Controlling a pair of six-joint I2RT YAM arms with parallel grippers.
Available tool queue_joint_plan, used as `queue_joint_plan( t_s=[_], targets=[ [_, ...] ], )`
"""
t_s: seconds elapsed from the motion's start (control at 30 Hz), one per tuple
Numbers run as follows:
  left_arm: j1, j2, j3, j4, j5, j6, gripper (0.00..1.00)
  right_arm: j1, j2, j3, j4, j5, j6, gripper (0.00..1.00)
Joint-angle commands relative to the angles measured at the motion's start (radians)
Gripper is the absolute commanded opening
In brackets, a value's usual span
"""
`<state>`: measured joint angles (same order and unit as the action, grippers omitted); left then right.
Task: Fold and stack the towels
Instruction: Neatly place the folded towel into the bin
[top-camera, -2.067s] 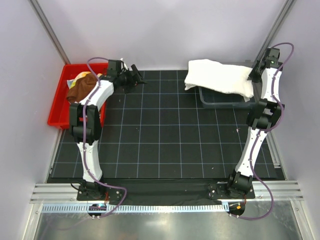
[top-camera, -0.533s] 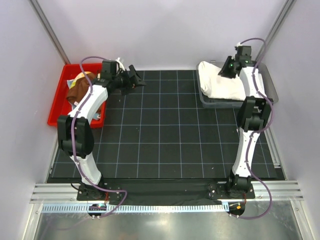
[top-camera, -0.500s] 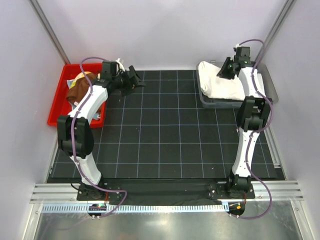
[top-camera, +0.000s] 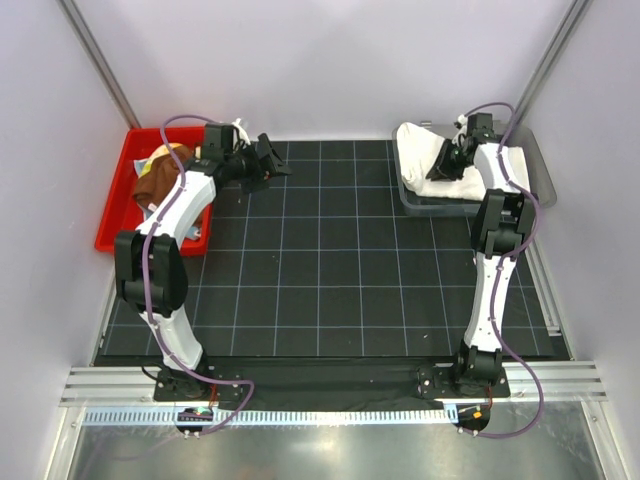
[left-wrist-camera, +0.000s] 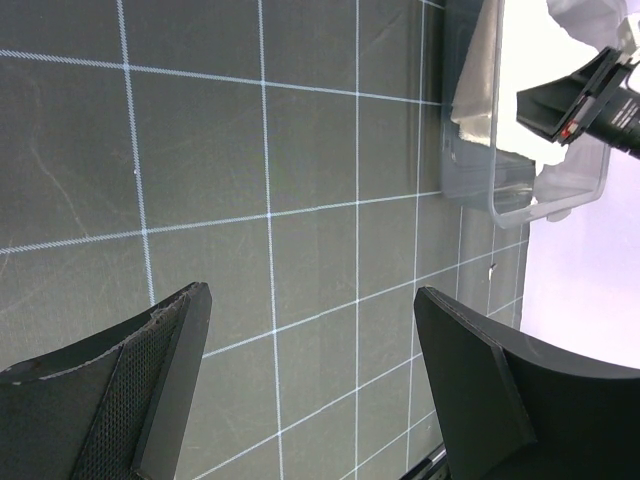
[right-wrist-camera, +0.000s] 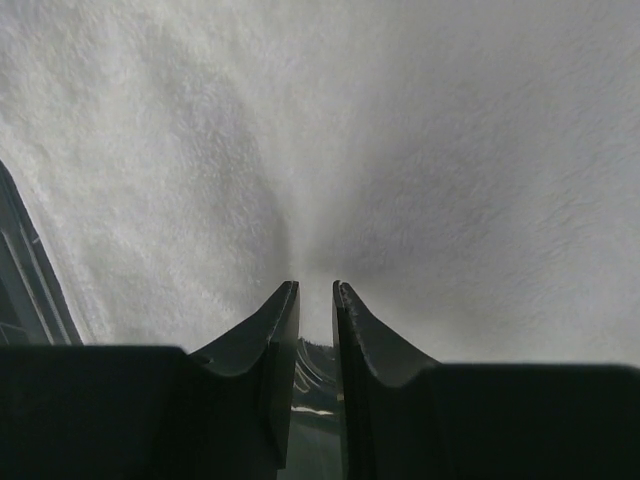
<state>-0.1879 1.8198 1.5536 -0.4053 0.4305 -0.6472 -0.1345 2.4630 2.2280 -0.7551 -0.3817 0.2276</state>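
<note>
The right pincer (right-wrist-camera: 315, 287) was slightly open over the white towel (top-camera: 430, 165), far over on the right. The towel lay bunched in the grey bin (top-camera: 541, 170), so I think the arm went there to lift it or tidy it. The left pincer (left-wrist-camera: 310, 295) hung wide apart with nothing in it. It was above the dark counter (top-camera: 330, 260), just beside the red bin (top-camera: 112, 220). The brown towel (top-camera: 153, 182) and the yellow towel (top-camera: 168, 153) sat heaped in that bin, not yet folded. From above I could see both bins. Only the right arm's own camera showed the cloth puckering in toward the pincer.
</note>
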Motion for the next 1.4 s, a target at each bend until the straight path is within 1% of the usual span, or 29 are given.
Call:
queue_joint_plan(
  t_s=[0.0, 0.07, 0.17, 0.2, 0.37, 0.53, 0.67, 0.73, 0.8, 0.83, 0.87, 0.9, 0.93, 1.03, 1.07, 1.1, 1.17, 1.23, 1.3, 1.37],
  targets=[
    [-0.002, -0.051, 0.026, 0.005, 0.016, 0.003, 0.86, 0.009, -0.038, 0.005, -0.099, -0.030, -0.083, 0.27],
    [-0.002, -0.056, 0.029, 0.003, 0.017, 0.001, 0.86, 0.009, -0.044, -0.001, -0.145, -0.017, -0.108, 0.29],
    [-0.002, -0.070, 0.028, -0.003, 0.013, 0.006, 0.86, 0.009, -0.068, -0.034, -0.153, 0.007, -0.128, 0.31],
    [-0.002, -0.074, 0.023, -0.006, 0.010, 0.011, 0.86, 0.007, -0.075, -0.060, -0.148, 0.010, -0.129, 0.31],
    [0.001, -0.094, 0.011, -0.015, 0.001, 0.015, 0.86, -0.001, -0.090, -0.079, -0.173, 0.043, -0.142, 0.31],
    [0.001, -0.100, 0.014, -0.018, -0.009, 0.018, 0.86, -0.005, -0.143, -0.131, -0.168, 0.075, -0.160, 0.31],
    [-0.001, -0.097, 0.019, -0.018, -0.015, 0.021, 0.86, -0.007, -0.174, -0.130, -0.148, 0.041, -0.148, 0.31],
    [0.001, -0.093, 0.022, -0.023, -0.033, 0.026, 0.86, -0.007, -0.202, -0.136, -0.086, 0.014, -0.116, 0.31],
    [0.001, -0.085, 0.025, -0.024, -0.041, 0.030, 0.86, -0.007, -0.220, -0.157, -0.017, -0.005, -0.035, 0.32],
    [0.002, -0.080, 0.026, -0.024, -0.042, 0.032, 0.86, -0.005, -0.223, -0.163, 0.058, -0.011, -0.004, 0.32],
    [0.002, -0.077, 0.026, -0.026, -0.045, 0.029, 0.86, -0.005, -0.229, -0.172, 0.097, -0.006, 0.063, 0.33],
    [0.001, -0.073, 0.029, -0.026, -0.042, 0.027, 0.86, -0.004, -0.230, -0.198, 0.141, -0.006, 0.093, 0.32],
    [0.001, -0.065, 0.030, -0.026, -0.042, 0.027, 0.86, -0.002, -0.231, -0.218, 0.243, -0.011, 0.116, 0.33],
    [0.001, -0.057, 0.033, -0.027, -0.042, 0.029, 0.86, 0.003, -0.204, -0.243, 0.365, -0.058, 0.168, 0.33],
    [0.002, -0.056, 0.034, -0.027, -0.044, 0.030, 0.86, 0.004, -0.185, -0.232, 0.375, -0.083, 0.171, 0.32],
    [0.002, -0.054, 0.033, -0.029, -0.047, 0.034, 0.86, 0.004, -0.143, -0.199, 0.373, -0.126, 0.171, 0.33],
    [0.001, -0.053, 0.037, -0.030, -0.050, 0.043, 0.86, 0.006, -0.099, -0.154, 0.335, -0.147, 0.150, 0.32],
    [0.002, -0.050, 0.039, -0.033, -0.058, 0.049, 0.86, 0.006, -0.038, -0.078, 0.237, -0.158, 0.102, 0.33],
    [0.002, -0.045, 0.040, -0.033, -0.070, 0.052, 0.86, 0.004, -0.010, -0.047, 0.174, -0.167, 0.066, 0.32],
    [0.008, -0.042, 0.049, -0.043, -0.081, 0.064, 0.86, 0.006, -0.010, -0.051, 0.146, -0.174, 0.044, 0.33]
  ],
)
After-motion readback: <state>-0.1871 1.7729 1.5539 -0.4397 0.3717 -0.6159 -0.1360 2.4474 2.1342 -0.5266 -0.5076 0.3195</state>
